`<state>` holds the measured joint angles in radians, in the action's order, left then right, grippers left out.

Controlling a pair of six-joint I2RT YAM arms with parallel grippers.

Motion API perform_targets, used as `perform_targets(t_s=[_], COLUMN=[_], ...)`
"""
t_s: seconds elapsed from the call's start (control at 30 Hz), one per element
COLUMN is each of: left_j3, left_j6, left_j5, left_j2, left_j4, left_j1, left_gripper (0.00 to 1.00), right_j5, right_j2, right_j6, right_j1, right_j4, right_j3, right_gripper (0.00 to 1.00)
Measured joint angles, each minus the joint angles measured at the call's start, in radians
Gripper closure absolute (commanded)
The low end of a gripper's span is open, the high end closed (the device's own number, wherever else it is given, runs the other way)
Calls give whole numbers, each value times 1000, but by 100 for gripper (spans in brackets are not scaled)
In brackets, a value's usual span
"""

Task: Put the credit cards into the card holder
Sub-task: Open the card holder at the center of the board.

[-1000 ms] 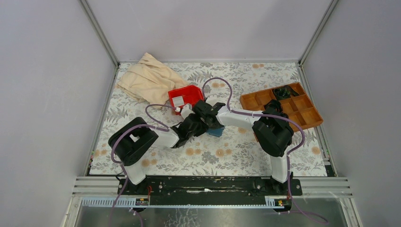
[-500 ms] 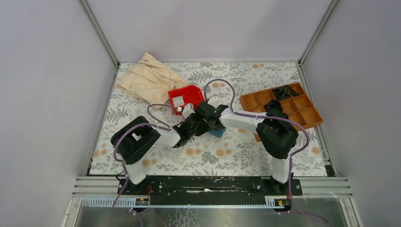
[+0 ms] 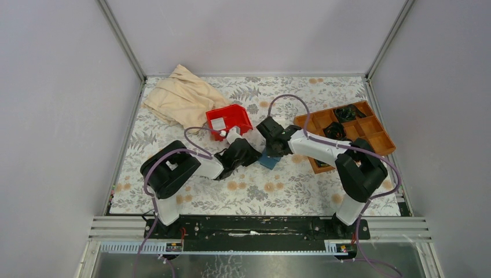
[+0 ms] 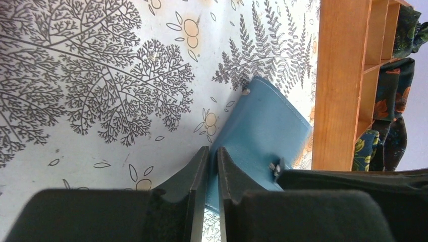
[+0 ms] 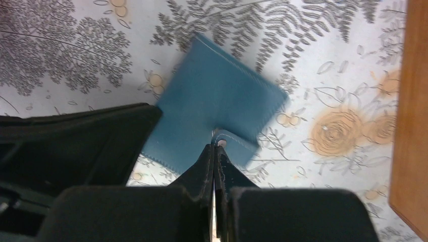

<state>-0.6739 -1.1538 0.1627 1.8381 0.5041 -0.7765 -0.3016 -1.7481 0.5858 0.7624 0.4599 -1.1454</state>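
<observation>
The teal-blue card holder (image 3: 267, 161) lies on the floral table mat between both grippers. My left gripper (image 3: 253, 154) is shut on its near-left edge; in the left wrist view the blue edge (image 4: 267, 126) sits between the nearly closed fingers (image 4: 199, 169). My right gripper (image 3: 272, 149) is shut on the holder's flap by a metal snap; in the right wrist view the gripper (image 5: 214, 149) pinches that flap of the card holder (image 5: 217, 101). A small white flat piece (image 3: 218, 124), perhaps a credit card, lies in the red bin (image 3: 238, 112). No other card shows.
A brown wooden compartment tray (image 3: 322, 119) with dark cloth items stands at the right, close beside the holder (image 4: 335, 75). A beige cloth (image 3: 179, 98) lies at the back left. The left gripper (image 5: 75, 146) fills the left of the right wrist view.
My right arm has swung to the right, and its gripper has moved off the top of the left gripper to the holder's right side. More of the blue holder now shows.
</observation>
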Motion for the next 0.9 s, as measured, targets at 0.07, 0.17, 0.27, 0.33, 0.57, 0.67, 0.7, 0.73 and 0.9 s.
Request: perform_targets(t_s=[0.07,0.17,0.27,0.33,0.57,0.67,0.7,0.73,0.9], left_j3=[-5,-5,-11,-16,-22,-20,-16,-10,60], left_j6=[-1,-6,-14,-20,-23,-21,-21,-20,-22], left_j5=[-1,-7,-9,-9,9,31,38,43,60], left_j2=[6,9,22,35,19,-22,-38,-52,-140], left_j4=[1,2,13,32,7,-67,-93,-110,-181], left_j1=[-2,-2,-3,-3,-3,-8,-8,-8,-3], left_gripper=[86,93,93,90,87,86,87,87,87], right_j5=[14,36,57,60,61,68,76,83,111], right_j2=[27,100,149,165,167,167,167,167,148], right_j6=[3,8,14,14,10,9,7,6,-8], right_j1=[-14,-47,-77,-90,-107,-131,-140,-148,-168], right_j4=[2,20,29,28,37,35,35,34,21], right_j3=[14,53,63,63,64,75,82,89,101], right_gripper=[100,100,100,100,100,100,100,100,100])
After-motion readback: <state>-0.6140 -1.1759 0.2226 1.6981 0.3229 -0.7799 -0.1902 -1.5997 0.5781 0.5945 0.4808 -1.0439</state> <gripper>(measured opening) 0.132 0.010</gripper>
